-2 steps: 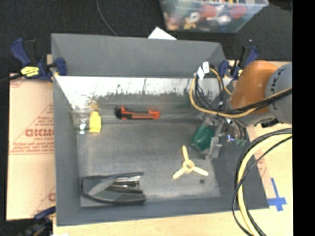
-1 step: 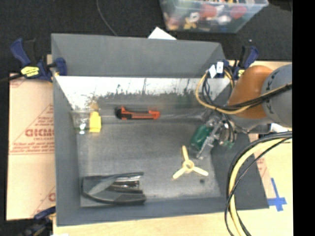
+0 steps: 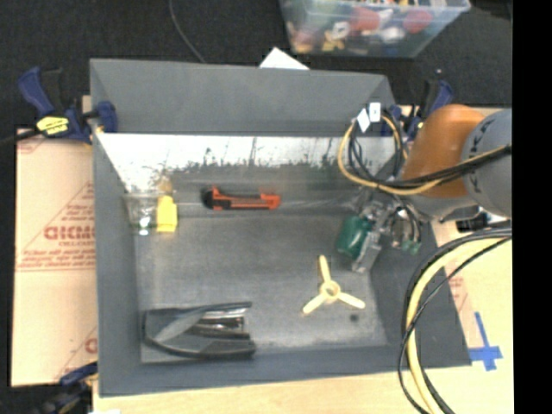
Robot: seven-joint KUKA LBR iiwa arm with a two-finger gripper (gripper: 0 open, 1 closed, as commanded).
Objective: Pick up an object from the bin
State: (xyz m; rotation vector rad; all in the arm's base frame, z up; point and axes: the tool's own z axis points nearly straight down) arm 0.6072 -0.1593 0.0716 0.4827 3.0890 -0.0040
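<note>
One dark green rounded object (image 3: 351, 236) sits at the right side of the bin (image 3: 259, 261), against the gripper (image 3: 373, 241), whose grip state cannot be determined; farther out lie one cream three-bladed propeller (image 3: 330, 293), one orange-and-black cutter (image 3: 241, 200), one yellow block (image 3: 166, 215) and one black stapler (image 3: 200, 328).

The dark green rounded object (image 3: 352, 236) at the right of the grey metal bin (image 3: 259, 102) is blurred and its kind is unclear. Whether the gripper (image 3: 377, 235) grips it cannot be told. Looped cables (image 3: 345, 155) and the orange wrist cover (image 3: 435, 145) hide the bin's right wall. A clear glassy thing (image 3: 138, 210) beside the yellow block (image 3: 166, 215) is too faint to name.
</note>
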